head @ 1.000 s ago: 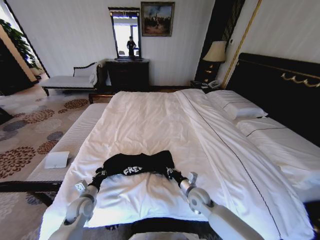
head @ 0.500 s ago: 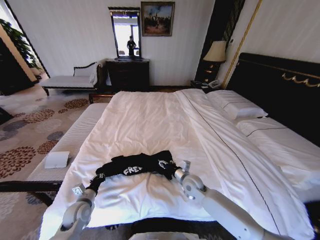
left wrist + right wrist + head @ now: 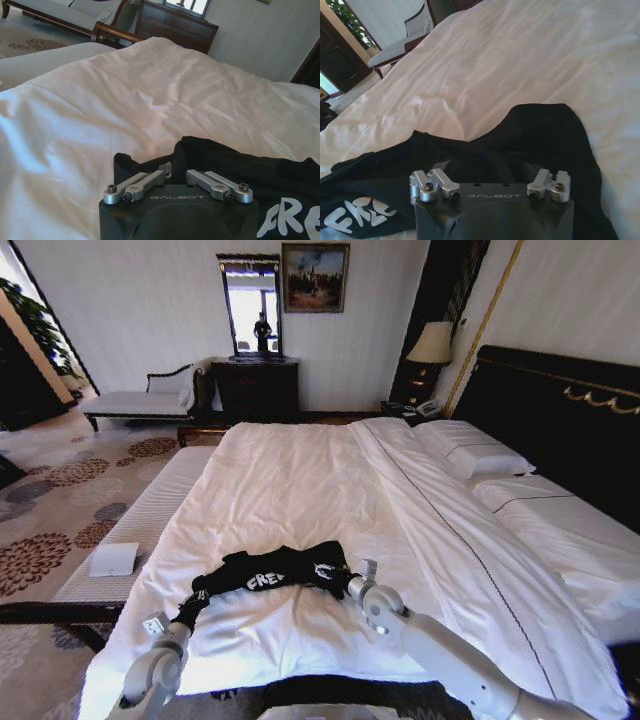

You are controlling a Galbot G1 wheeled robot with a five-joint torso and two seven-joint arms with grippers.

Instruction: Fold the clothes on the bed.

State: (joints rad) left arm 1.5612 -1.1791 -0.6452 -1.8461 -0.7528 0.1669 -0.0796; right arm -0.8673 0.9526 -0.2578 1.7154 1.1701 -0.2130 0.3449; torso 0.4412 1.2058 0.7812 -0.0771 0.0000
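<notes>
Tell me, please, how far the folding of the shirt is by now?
Partly done: the black shirt lies bunched in a narrow band on the bed, lettering up. In hand: the left gripper and right gripper are each at one end, jaws in the cloth. Left: it is not yet a neat flat fold.

The T-shirt (image 3: 272, 571) lies bunched on the bed (image 3: 300, 490) in the lower centre of the head view. The left gripper (image 3: 196, 598) is at its left end, the right gripper (image 3: 333, 577) at its right end. A towel (image 3: 113, 559) lies on a bench (image 3: 150, 515) at the left.
</notes>
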